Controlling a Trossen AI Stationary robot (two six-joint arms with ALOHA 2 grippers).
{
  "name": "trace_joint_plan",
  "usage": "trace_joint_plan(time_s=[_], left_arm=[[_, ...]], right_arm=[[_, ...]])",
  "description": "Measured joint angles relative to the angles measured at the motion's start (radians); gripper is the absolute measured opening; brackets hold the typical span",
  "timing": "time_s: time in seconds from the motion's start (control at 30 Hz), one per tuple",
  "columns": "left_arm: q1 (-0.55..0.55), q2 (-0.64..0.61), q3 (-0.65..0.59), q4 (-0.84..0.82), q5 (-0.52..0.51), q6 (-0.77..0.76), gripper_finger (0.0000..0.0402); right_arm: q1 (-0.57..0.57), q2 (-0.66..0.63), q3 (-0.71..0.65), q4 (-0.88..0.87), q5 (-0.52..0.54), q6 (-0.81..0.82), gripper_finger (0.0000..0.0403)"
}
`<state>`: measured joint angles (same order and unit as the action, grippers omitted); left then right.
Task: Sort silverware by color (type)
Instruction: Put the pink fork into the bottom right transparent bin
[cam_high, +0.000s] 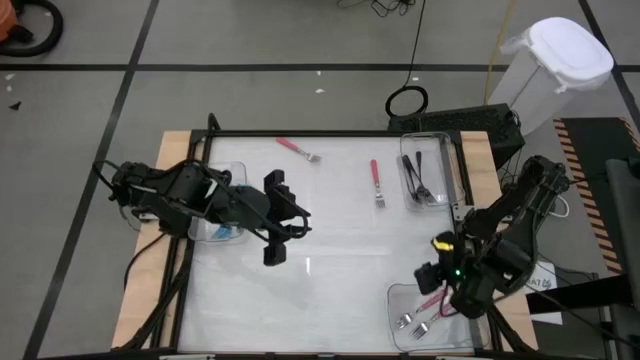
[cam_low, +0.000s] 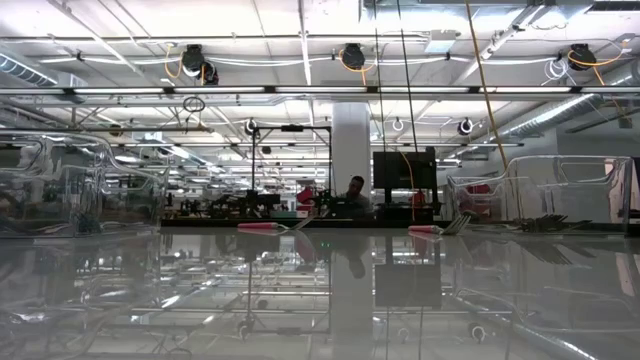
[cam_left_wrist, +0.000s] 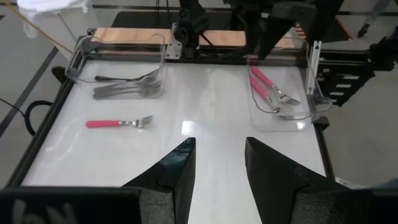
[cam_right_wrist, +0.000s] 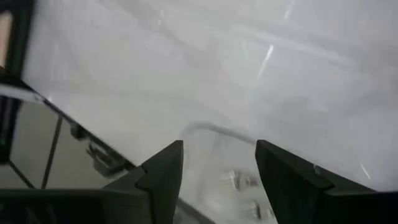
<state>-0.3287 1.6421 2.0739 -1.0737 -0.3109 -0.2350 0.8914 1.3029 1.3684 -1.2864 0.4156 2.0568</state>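
Two pink-handled forks lie flat on the white table: one (cam_high: 297, 149) at the far middle, one (cam_high: 377, 183) right of it, also seen in the left wrist view (cam_left_wrist: 118, 122). More pink forks (cam_left_wrist: 273, 93) lie in the clear near-right bin (cam_high: 400, 295). Silver forks (cam_high: 418, 175) lie in the far-right bin (cam_high: 447, 170). A teal fork (cam_high: 225, 232) lies in the left bin (cam_high: 235, 170). My left gripper (cam_left_wrist: 221, 155) hovers open over the table's left-middle (cam_high: 300, 218). My right gripper (cam_right_wrist: 219, 155) hangs open above the near-right bin (cam_high: 432, 285), with nothing between its fingers.
A black frame (cam_high: 330, 133) borders the table. A white lidded bin (cam_high: 555, 70) and cables stand on the floor beyond the far right corner. The low view shows the two loose pink handles (cam_low: 262, 227) (cam_low: 425, 229) and the room behind. The table's middle is bare.
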Motion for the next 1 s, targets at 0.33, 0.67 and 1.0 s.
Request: trace_joint_plan(time_s=[0.33,0.67,1.0], left_arm=[[0.159,0.023,-0.001,-0.002,0.139,0.176,0.0140],[0.399,0.094,-0.002,-0.013,0.223,0.197,0.0140],[0.622,0.178,-0.001,-0.105,0.224,0.121,0.0140]], right_arm=[[-0.233,0.000,0.042,0.003,0.082,-0.203,0.0199],[-0.506,-0.002,0.042,0.007,0.086,-0.572,0.0199],[-0.799,-0.003,0.042,0.187,0.047,-1.134,0.0199]])
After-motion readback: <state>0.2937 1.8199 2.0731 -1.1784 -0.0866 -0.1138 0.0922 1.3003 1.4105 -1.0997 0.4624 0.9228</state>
